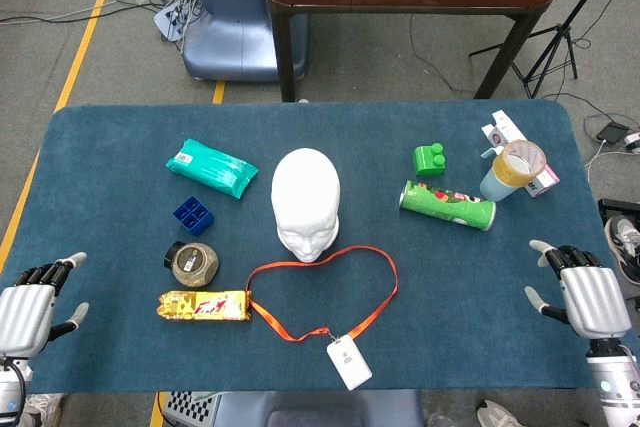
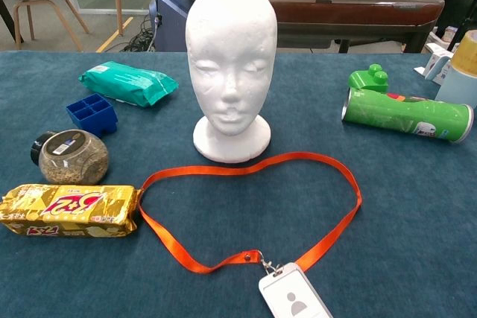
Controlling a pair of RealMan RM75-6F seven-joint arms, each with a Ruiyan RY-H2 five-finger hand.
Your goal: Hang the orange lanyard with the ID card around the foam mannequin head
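A white foam mannequin head stands upright mid-table, facing me. In front of it the orange lanyard lies flat in an open loop on the blue cloth, its white ID card at the near edge. My left hand hovers at the near left corner, fingers apart and holding nothing. My right hand sits at the near right edge, fingers also spread and empty. Neither hand shows in the chest view.
Left of the head lie a teal packet, a blue block, a round jar and a gold snack bar touching the lanyard. To the right are a green can, a green toy and a tape-topped cup.
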